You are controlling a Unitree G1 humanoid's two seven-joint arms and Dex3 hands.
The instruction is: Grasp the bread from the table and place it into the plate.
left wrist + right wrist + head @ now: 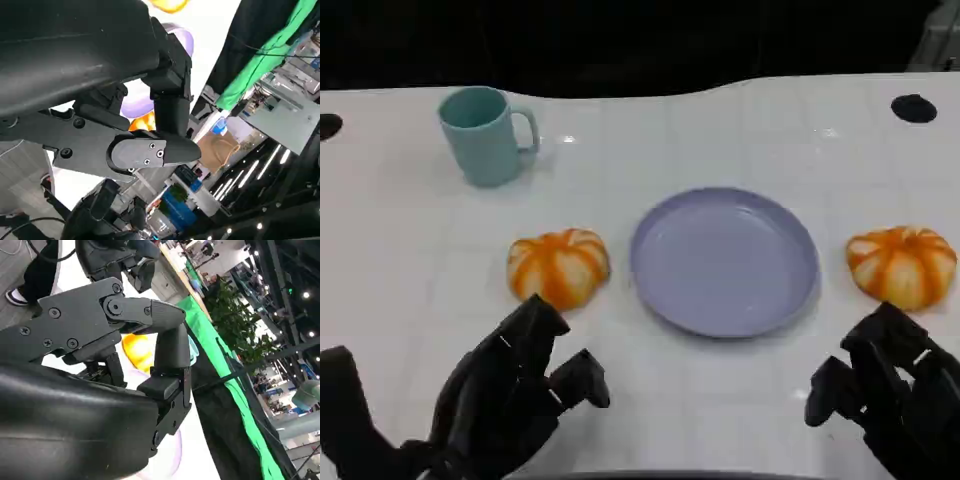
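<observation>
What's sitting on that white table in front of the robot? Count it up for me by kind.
Bread rolls, orange-striped: 2, one left of the plate and one right of it
Plates, lilac: 1
Mugs, teal: 1
Total: 4 things on the table
Both of the robot's hands, left and right, hold nothing.

White table (740, 120), green drape (227, 385), ceiling lights (252, 167).

White table (740, 130): mug (483, 135), plate (724, 261), 2 breads (558, 266).
</observation>
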